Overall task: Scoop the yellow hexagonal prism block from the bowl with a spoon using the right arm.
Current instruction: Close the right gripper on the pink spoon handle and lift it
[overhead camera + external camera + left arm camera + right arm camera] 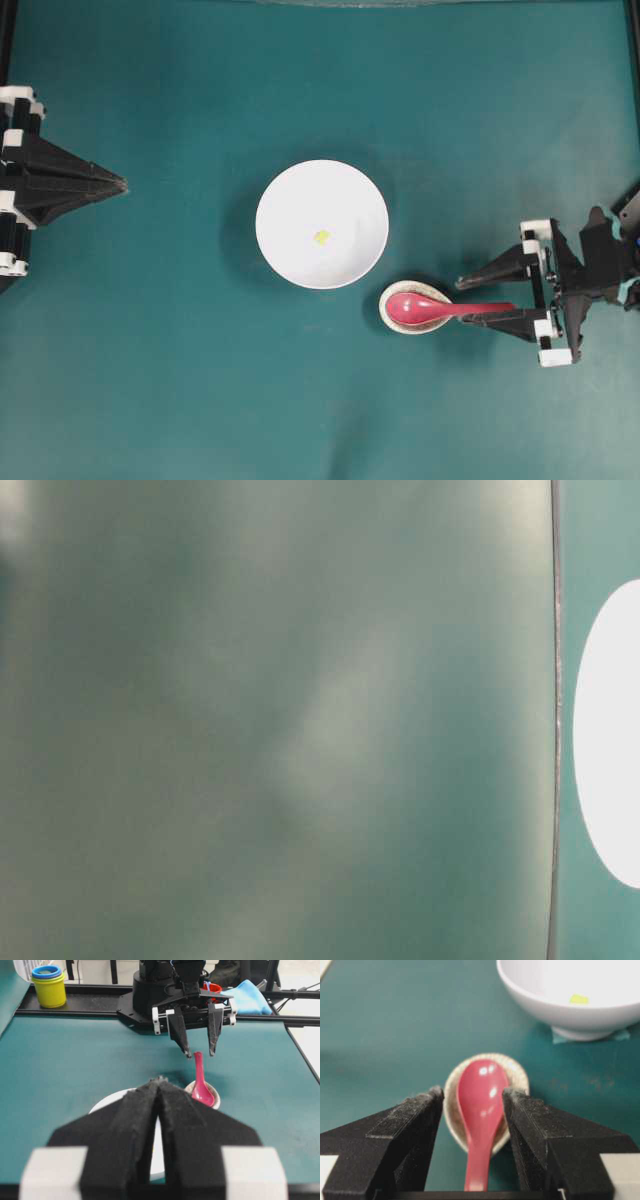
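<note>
here, the yellow hexagonal prism block [321, 237] is a tiny bright yellow chip, far smaller than the spoon's scoop, lying on the inner floor of the bowl [300, 190] just off its middle. the bowl is large, round and plain white, and it sits near the centre of the worktop [180, 400], well clear of every edge. in the right wrist view the block shows as a pale yellow speck low inside the bowl's far wall.

the spoon [425, 308] is glossy pink-red, with an oval scoop and a short straight handle. its scoop rests in a small speckled oval spoon rest [392, 300] that sits just beside the bowl, on the side toward the worktop's right edge and a little nearer its front edge; whether rest and bowl touch cannot be told. the handle points toward the right edge.

the right gripper [468, 300] has its fingers spread wide, one on each side of the spoon's handle, with a gap visible on both sides; it grasps nothing. the left gripper [120, 184] hangs by the worktop's left edge, its two fingers pressed together to a point and empty.

bare teal surface lies broad between the bowl and the left edge, and along the back and front edges. the table-level view is a blur, with only a white curve at its right side.
</note>
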`<act>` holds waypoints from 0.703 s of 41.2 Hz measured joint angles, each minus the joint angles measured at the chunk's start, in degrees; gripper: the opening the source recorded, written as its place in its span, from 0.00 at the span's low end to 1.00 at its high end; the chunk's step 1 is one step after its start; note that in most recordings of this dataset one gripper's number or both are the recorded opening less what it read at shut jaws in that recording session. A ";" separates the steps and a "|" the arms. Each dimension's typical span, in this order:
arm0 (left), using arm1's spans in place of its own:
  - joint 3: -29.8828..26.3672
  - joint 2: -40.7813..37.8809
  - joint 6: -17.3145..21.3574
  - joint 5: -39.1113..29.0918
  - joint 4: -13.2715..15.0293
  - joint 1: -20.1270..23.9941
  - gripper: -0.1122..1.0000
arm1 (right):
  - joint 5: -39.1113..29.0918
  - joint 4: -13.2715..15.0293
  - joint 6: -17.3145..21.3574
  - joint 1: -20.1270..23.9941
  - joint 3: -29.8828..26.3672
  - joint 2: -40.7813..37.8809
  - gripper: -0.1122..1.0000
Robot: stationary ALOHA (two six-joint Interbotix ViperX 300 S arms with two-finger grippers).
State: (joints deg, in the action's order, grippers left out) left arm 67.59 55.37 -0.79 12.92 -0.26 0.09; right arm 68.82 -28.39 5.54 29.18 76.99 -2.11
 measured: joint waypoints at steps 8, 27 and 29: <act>-0.09 0.00 0.00 0.00 0.00 0.00 0.10 | 0.18 -2.29 0.00 1.85 -0.70 -2.20 0.61; -0.09 0.00 0.00 0.00 0.00 0.00 0.10 | 0.26 -6.42 0.70 4.66 -1.32 -7.38 0.61; -0.09 -0.09 0.00 -0.09 0.00 0.00 0.10 | 0.26 -6.42 0.70 4.66 -1.49 -7.91 0.61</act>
State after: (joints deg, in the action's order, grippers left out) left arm 67.50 55.28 -0.79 12.83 -0.26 0.09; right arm 69.08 -34.80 6.24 33.84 75.50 -10.02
